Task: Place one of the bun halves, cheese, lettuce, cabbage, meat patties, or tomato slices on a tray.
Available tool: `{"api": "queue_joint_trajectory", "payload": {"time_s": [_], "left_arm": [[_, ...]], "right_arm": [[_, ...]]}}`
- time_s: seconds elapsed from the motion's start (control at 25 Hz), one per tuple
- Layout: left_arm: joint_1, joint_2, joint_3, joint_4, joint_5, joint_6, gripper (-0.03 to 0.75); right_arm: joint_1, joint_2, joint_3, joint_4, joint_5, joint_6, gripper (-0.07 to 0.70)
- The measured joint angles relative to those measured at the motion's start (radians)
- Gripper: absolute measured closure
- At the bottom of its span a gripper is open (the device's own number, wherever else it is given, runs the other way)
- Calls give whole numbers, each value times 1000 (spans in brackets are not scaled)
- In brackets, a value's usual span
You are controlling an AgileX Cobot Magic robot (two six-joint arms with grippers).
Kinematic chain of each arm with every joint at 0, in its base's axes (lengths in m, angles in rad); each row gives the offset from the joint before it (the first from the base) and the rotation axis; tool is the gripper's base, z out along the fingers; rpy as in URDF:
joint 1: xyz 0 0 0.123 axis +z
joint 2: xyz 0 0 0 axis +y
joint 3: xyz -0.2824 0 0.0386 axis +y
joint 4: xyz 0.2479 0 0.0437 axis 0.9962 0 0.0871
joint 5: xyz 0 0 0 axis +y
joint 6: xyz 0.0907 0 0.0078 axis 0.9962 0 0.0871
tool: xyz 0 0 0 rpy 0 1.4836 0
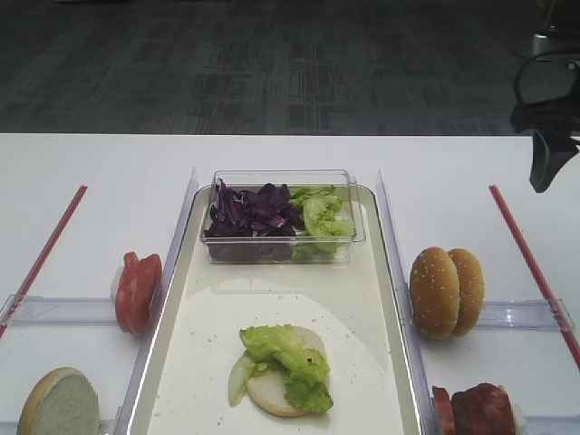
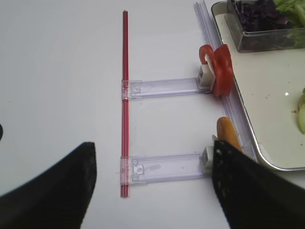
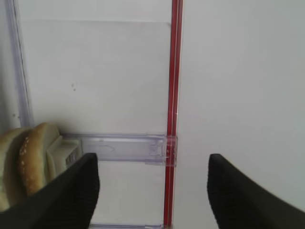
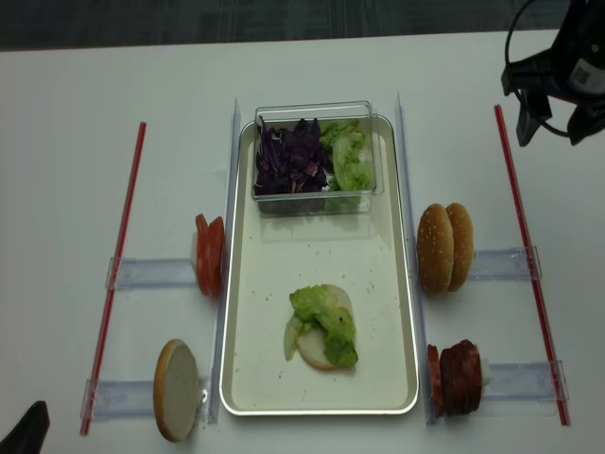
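Observation:
The cream tray [image 1: 362,299] holds a pale bun half [image 1: 272,391] topped with lettuce [image 1: 294,362]. At its far end a clear box carries purple cabbage [image 1: 249,213] and more lettuce [image 1: 322,216]. Tomato slices [image 1: 138,290] stand left of the tray, with a bun half [image 1: 59,403] nearer me. Seeded bun halves [image 1: 446,290] and meat patties [image 1: 480,410] stand to the right. Cheese is out of view. My right gripper [image 3: 152,191] hangs open and empty above the red strip [image 3: 171,95], right of the buns [image 3: 28,162]. Open and empty, my left gripper [image 2: 152,186] hovers left of the bun half [image 2: 228,133].
Red strips [image 4: 118,265] [image 4: 525,246] run along both outer sides of the table. Clear plastic holders [image 2: 164,88] [image 3: 119,148] link them to the food stands. Clear rails [image 1: 179,227] flank the tray. The table's far edge meets dark carpet [image 1: 272,63].

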Motion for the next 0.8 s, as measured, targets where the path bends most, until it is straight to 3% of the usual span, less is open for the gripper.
{"api": "queue_joint_trajectory", "payload": {"time_s": [0.8], "left_arm": [[0,0,0,1,0,0,244]], "right_arm": [[0,-434,378,6,-1,0,122]]}}
